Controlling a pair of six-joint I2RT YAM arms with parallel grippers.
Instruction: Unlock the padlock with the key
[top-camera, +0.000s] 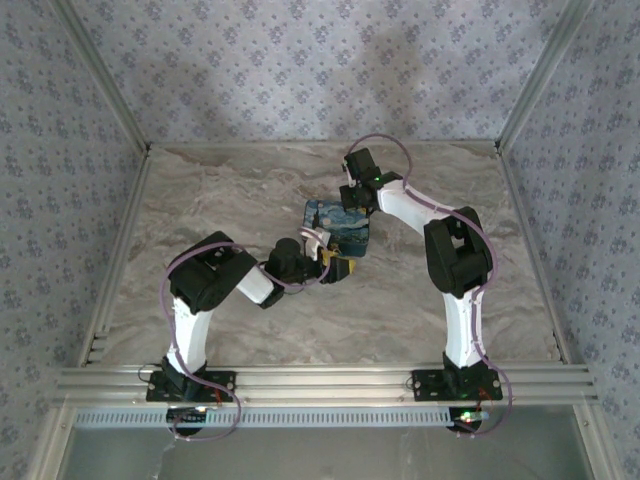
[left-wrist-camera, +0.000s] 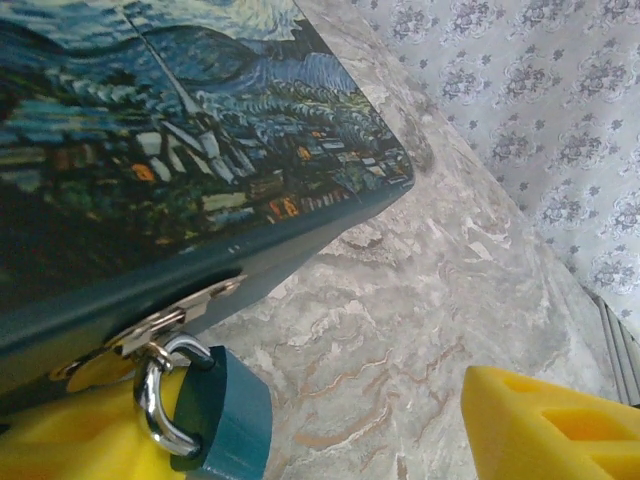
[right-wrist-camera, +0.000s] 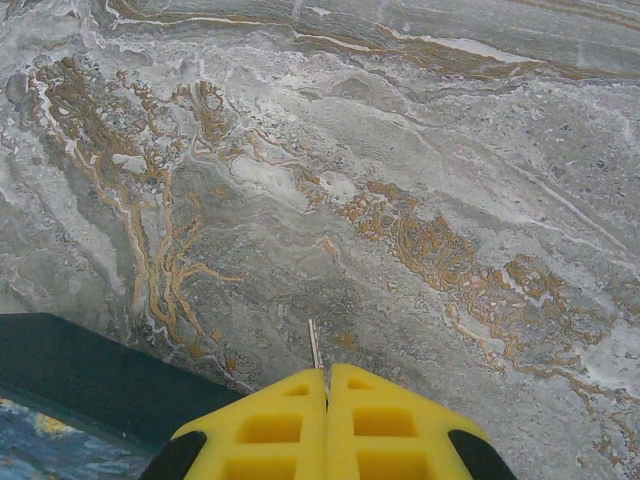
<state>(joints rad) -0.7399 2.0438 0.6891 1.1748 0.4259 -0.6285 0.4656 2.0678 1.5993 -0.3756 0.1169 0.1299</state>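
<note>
Padlock (left-wrist-camera: 238, 415): shut on hasp (left-wrist-camera: 170, 320); your left fingers (left-wrist-camera: 540, 430) spread around it, right fingers (right-wrist-camera: 270, 425) pinching key (right-wrist-camera: 313, 345), not yet inserted.

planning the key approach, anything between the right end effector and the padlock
Yes, the painted box lies between them: the right end effector, pinching the key, is at its far side, while the padlock hangs on its near side, beside the left end effector.
</note>
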